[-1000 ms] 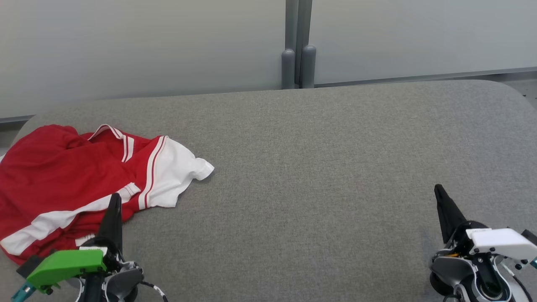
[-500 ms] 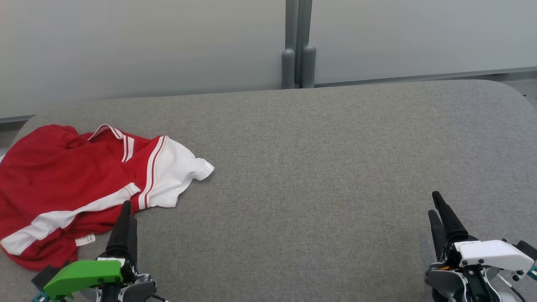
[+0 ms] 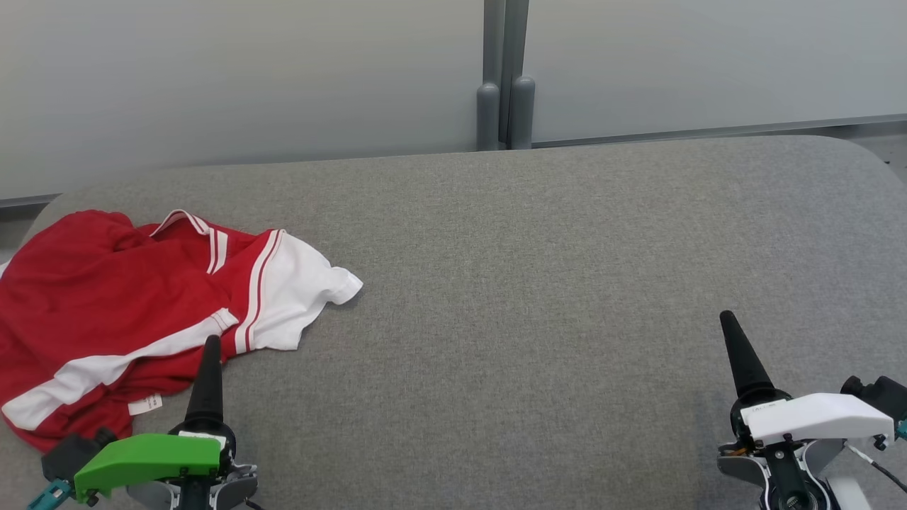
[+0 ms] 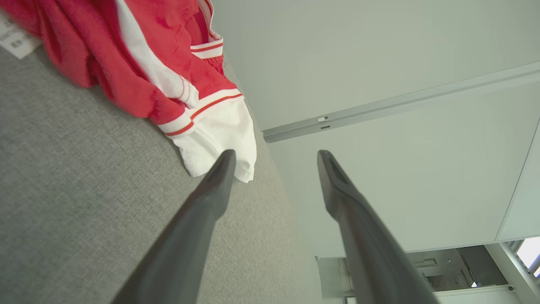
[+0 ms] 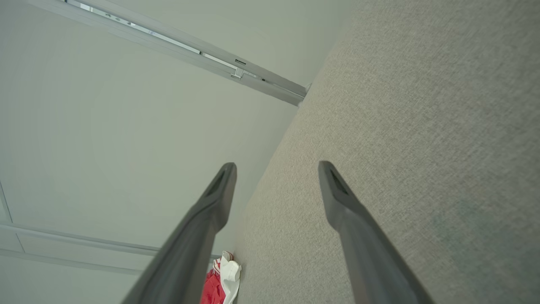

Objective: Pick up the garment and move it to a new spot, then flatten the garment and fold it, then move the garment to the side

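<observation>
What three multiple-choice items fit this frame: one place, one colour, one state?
1. Where on the table is the garment? A far right B left end C centre
2. Garment's colours? A red and white B blue and white C all black
3. The left gripper and right gripper are? A both shut B both open, empty C both holding cloth
Key: B, it lies at the head view's left; A, red body, white sleeve and stripes; B, each wrist view shows jaws apart, nothing between.
</observation>
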You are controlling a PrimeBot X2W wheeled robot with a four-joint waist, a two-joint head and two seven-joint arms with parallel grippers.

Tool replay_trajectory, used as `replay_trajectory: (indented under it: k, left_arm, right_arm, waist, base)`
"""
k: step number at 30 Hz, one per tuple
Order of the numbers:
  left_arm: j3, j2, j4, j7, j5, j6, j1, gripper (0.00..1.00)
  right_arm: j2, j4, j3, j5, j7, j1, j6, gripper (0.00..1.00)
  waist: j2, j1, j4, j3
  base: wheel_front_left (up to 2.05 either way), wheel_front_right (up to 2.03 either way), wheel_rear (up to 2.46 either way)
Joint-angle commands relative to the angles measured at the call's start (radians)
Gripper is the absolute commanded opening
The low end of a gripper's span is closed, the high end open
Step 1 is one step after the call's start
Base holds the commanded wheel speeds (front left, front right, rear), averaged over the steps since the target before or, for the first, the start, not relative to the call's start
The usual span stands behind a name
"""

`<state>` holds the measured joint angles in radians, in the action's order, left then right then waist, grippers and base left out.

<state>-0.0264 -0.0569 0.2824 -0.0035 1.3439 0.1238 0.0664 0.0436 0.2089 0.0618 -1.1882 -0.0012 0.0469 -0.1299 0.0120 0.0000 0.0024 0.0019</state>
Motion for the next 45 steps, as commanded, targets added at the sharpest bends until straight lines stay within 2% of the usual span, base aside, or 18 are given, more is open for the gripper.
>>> replay_trajectory:
  k: [1,12,30,45]
  left_arm:
    - [-0.002,-0.010,-0.019,-0.011,-0.040,0.003,0.009,1.00]
    - [0.017,-0.021,-0.019,-0.052,-0.291,0.005,0.004,1.00]
    - [0.090,-0.090,0.030,-0.110,-0.641,-0.004,0.004,1.00]
    - [0.087,-0.111,0.042,-0.152,-0.824,-0.011,-0.017,1.00]
  right_arm:
    - [0.013,-0.023,-0.005,0.042,-0.010,0.016,0.000,1.00]
    - [0.050,-0.044,-0.039,0.277,-0.052,0.026,-0.001,1.00]
    - [0.095,-0.018,-0.088,0.529,-0.112,0.010,-0.001,1.00]
    - [0.109,0.007,-0.099,0.695,-0.154,-0.006,-0.001,1.00]
  waist:
    - [-0.0026,0.0000,0.000,0.000]
    - [-0.0036,0.0000,0.001,-0.001]
    - [-0.0054,0.0000,0.005,-0.010]
    - [-0.0068,0.0000,0.006,-0.016]
  base:
    - [0.00,0.00,0.00]
    - [0.00,0.00,0.00]
    - [0.00,0.00,0.00]
    - [0.00,0.00,0.00]
